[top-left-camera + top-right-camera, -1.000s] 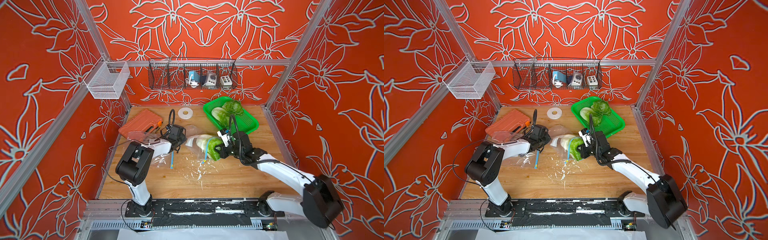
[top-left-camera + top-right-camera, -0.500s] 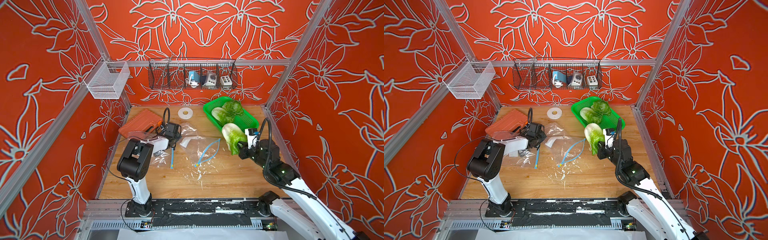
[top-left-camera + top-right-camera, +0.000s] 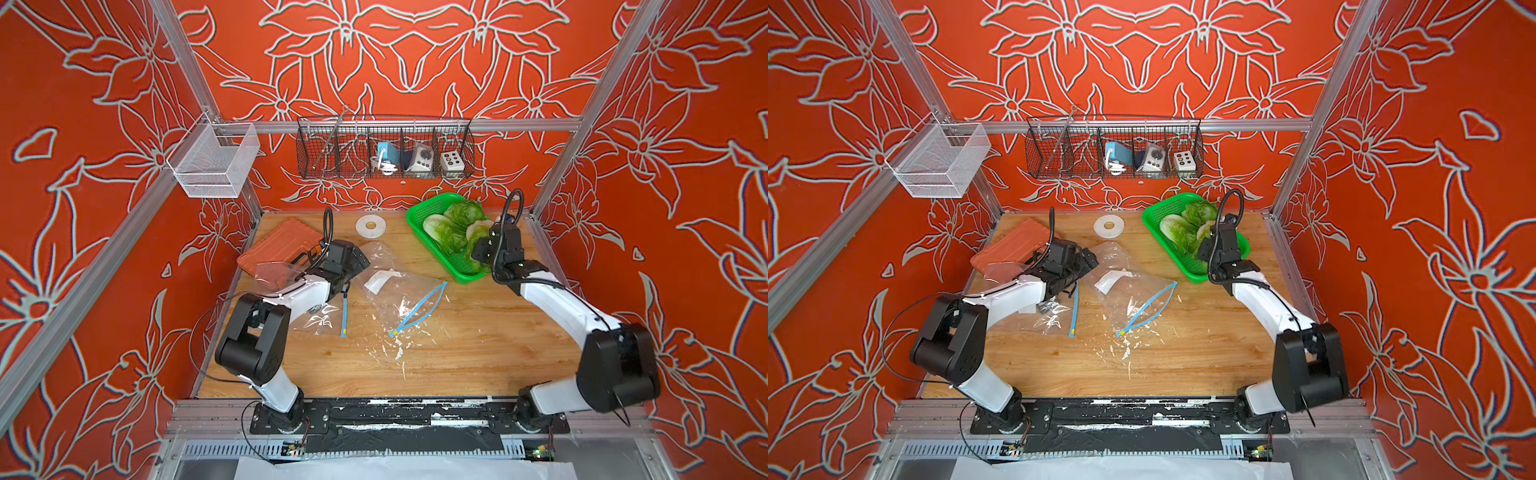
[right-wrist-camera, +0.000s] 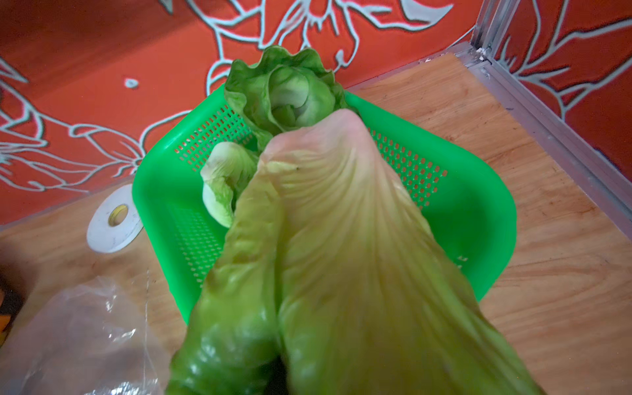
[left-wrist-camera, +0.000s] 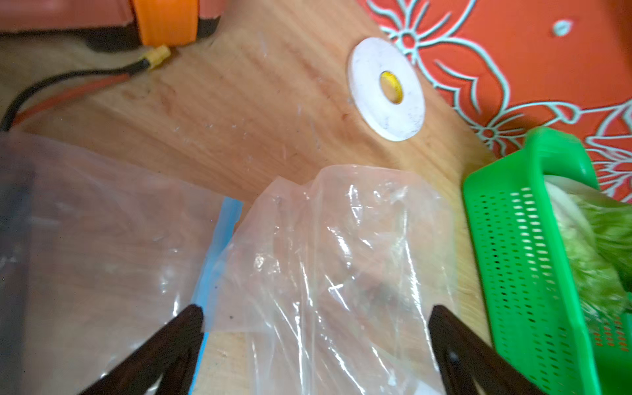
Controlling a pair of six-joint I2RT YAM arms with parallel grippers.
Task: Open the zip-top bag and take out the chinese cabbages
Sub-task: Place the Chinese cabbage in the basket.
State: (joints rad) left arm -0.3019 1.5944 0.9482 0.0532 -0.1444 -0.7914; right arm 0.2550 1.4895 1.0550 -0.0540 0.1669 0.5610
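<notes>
Over the counter (image 3: pixel 457 353) at ten o'clock, the left pincer (image 5: pixel 315 309) stands spread above the zip-top bag (image 3: pixel 399 299). At two o'clock, the right pincer (image 3: pixel 482 255) pinches a chinese cabbage (image 4: pixel 342 239) above the green basket (image 3: pixel 457 270).

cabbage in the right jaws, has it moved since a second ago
Yes. The cabbage went from the zip-top bag toward the back right, now over the green basket.

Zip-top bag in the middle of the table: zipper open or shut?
Open. In both top views the middle bag has its blue zip strips spread apart into a loop, joined only at the ends.
</notes>
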